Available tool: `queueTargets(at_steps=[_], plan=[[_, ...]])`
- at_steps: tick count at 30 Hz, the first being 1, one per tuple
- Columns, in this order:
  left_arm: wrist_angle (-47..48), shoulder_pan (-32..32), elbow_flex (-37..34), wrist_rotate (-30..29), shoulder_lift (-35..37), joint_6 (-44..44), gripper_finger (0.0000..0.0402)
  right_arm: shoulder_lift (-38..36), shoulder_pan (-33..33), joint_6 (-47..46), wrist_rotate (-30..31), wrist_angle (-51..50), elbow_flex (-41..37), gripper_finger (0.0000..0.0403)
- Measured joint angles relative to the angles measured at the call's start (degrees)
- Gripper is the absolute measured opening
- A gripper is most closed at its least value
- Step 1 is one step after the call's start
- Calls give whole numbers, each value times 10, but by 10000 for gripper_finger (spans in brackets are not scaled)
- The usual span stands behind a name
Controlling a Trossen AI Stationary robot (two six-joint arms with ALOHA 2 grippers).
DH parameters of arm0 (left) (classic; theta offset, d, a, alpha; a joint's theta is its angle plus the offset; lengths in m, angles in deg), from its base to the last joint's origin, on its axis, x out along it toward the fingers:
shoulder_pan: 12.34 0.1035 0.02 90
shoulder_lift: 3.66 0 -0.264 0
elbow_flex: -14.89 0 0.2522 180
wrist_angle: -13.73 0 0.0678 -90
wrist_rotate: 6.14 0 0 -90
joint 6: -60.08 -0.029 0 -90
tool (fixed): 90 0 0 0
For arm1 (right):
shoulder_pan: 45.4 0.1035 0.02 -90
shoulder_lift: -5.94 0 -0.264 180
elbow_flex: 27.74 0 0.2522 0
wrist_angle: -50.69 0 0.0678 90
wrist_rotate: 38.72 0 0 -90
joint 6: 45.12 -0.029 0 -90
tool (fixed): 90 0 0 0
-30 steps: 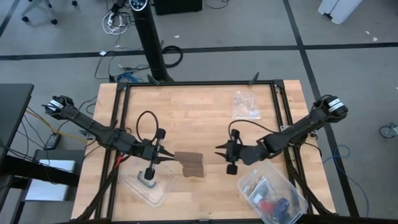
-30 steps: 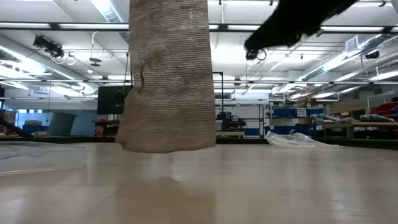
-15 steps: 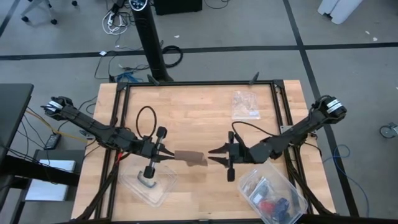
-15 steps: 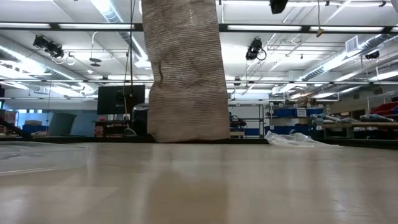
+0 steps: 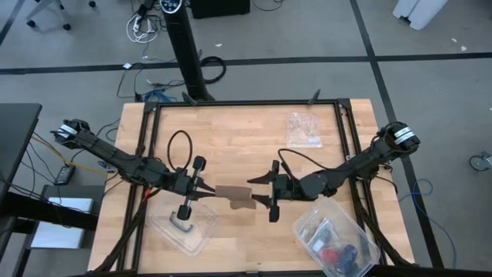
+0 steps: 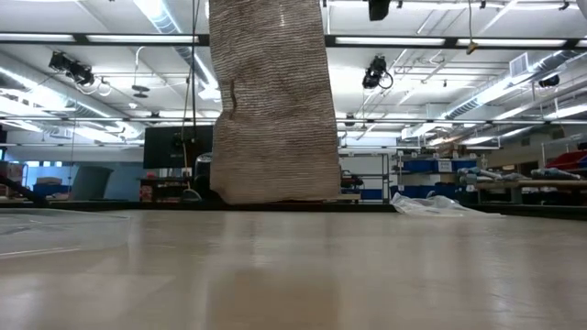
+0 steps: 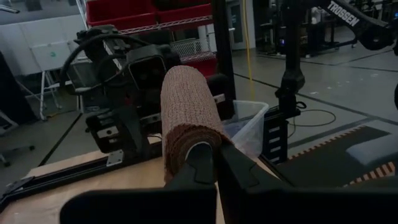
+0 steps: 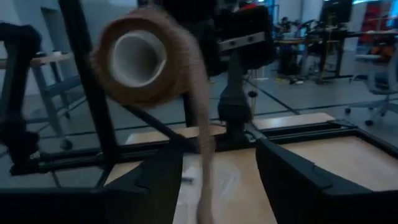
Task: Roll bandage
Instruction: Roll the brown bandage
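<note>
The pale wooden bench (image 5: 246, 135), framed by a black metal rail, carries everything here. Over its middle hangs the bandage (image 5: 237, 196), a brown, ribbed, soft fabric strip partly wound into a roll around a white tubular core; in the right wrist view the roll (image 8: 140, 53) shows its round end with the pale core, and a loose tail of fabric drops down from it. From bench height the hanging fabric (image 6: 271, 101) reads as a wide, knitted brown sheet whose lower edge ends just above the bench top.

The left end effector (image 5: 201, 192) sits at the roll's left end, its two dark fingers together and clamped on the bandage; in the left wrist view the fingers (image 7: 205, 165) pinch the roll's near end. The right end effector (image 5: 265, 192) is just beside the roll's other end, its fingers spread apart, one on each side of the hanging tail, not touching it as far as can be seen.

A clear plastic tub with a black piece inside (image 5: 184, 229) lies near the front left, a second clear tub of small coloured items (image 5: 336, 240) at the front right, and a clear plastic bag (image 5: 304, 129) near the back right.

White lettering "TROSSEN" (image 7: 343, 14) shows on the far arm in the left wrist view.
</note>
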Motion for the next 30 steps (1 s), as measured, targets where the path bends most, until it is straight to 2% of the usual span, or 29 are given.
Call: queueTargets(at_steps=[3,8,9,14,19,30], plan=[[-1,0,0,0,0,-1,1,0,-3,6,24,-5,0,162],[-12,0,0,0,0,-6,1,0,-1,20,22,-19,0,31],[-13,0,0,0,0,-9,1,0,-1,20,22,-26,0,16],[-15,0,0,0,0,-9,1,0,0,5,27,-53,0,5],[-19,0,0,0,0,-8,1,0,12,4,62,-75,0,3],[-19,-5,0,3,28,-11,1,0,29,-26,73,-118,0,1]])
